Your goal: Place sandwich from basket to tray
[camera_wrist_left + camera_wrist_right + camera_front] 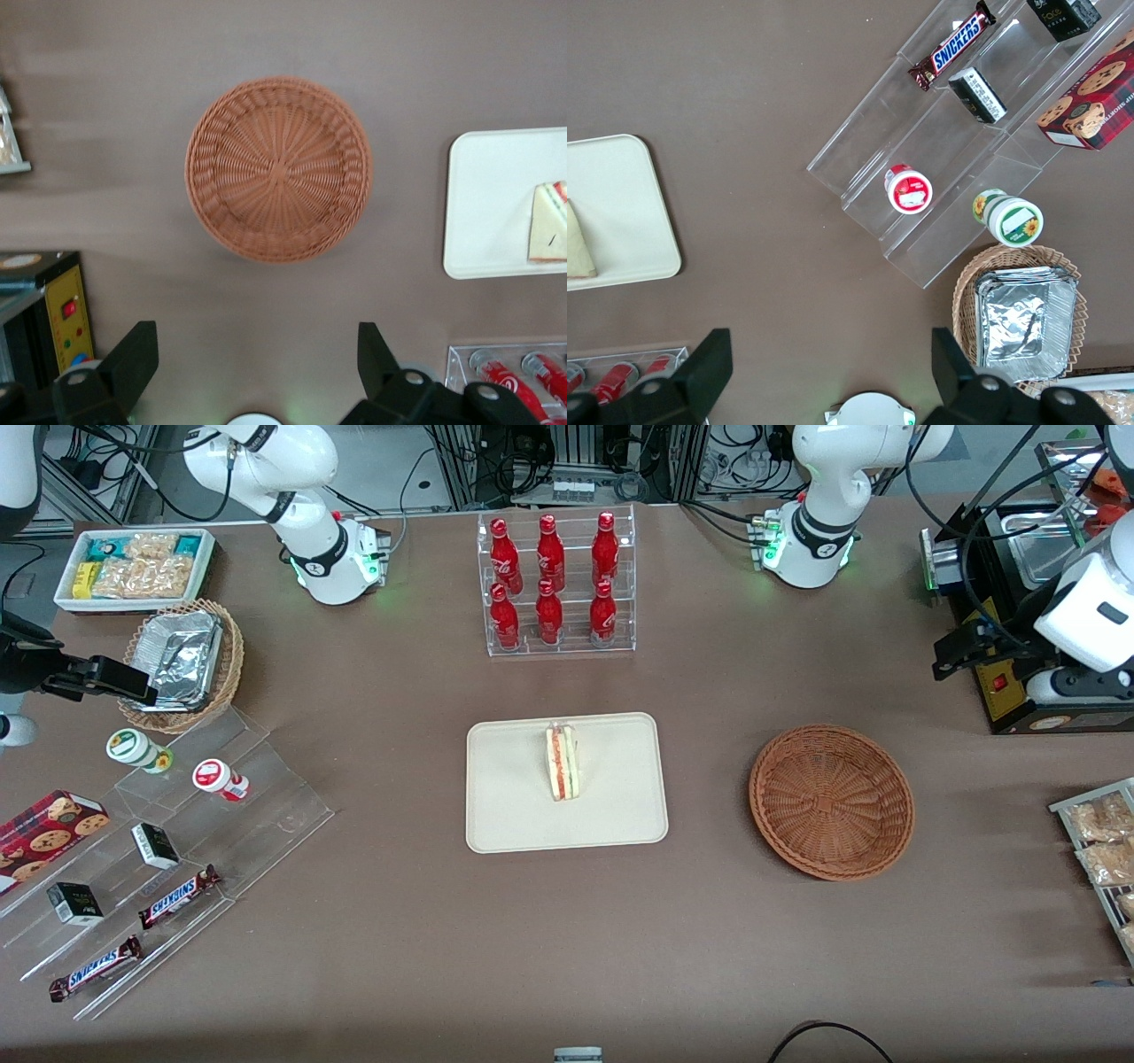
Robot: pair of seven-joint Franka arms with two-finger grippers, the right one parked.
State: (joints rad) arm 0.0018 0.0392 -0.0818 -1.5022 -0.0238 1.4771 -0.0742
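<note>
Front view shows the job as good as finished: the sandwich (563, 762) stands on edge on the tray (514, 815), about mid-tray and toward its farther rim, and the basket (831, 802) is empty. Basket and tray sit apart on the table (399, 939), with the basket toward the working arm's end.

Seen from the left wrist, the tool (257, 367) hangs high above bare table just beside the basket (277, 170), its fingers (376, 354) spread wide and holding nothing. The same view catches the tray (496, 195) with the sandwich (549, 223) resting on it. By my reading nothing is left but for the arm to pull clear and park (if it is not parked already).

Around the work: a clear rack of red bottles (554, 580) stands farther from the camera than the tray, well apart from it. Toward the parked arm's end lie a tan basket with foil (182, 664), a white box of snacks (137, 567), and clear steps (177, 850) carrying Snickers bars (177, 896), small cups and a cookie box. Toward the working arm's end sits a black machine (1010, 682), with snack packets (1103, 841) nearer the camera. None of it crowds the tray or basket; nothing stands in the way.
</note>
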